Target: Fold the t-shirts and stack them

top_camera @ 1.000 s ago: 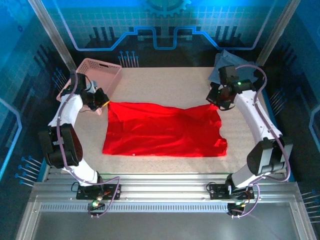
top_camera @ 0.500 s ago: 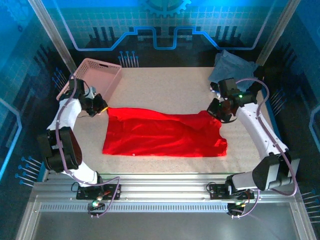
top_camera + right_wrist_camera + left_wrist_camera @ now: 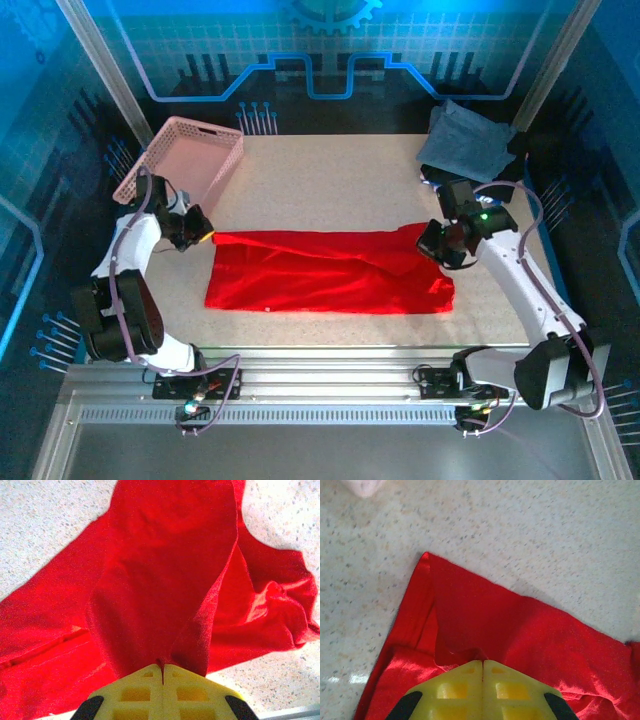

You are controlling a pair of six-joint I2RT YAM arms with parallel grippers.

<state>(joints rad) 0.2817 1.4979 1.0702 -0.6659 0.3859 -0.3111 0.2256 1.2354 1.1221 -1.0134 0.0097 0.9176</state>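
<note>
**Item: red t-shirt (image 3: pixel 330 272), soft goods, two-point hold**

Location: spread across the middle of the counter (image 3: pixel 330 175), near hem flat, far edge raised at both ends.
Material, as judged: thin, light, limp knit with a slight sheen. It has no stiffness, so it sags and creases between holds. It is not fragile and is unlikely to slip from a firm pinch.
Where to hold: corners or a hem, two points at once, so the edge between is taut.
Holds: left tool (image 3: pixel 482 662) pressed together on the far-left corner, cloth bunched at its tips. The right tool (image 3: pixel 162 669) is pressed together on the far-right corner, with a fold hanging from it.
Nearby: folded grey-blue shirt (image 3: pixel 468 140) at the counter's far-right corner, well apart. The pink mesh basket (image 3: pixel 190 152) is at far left, near the left tool.
</note>
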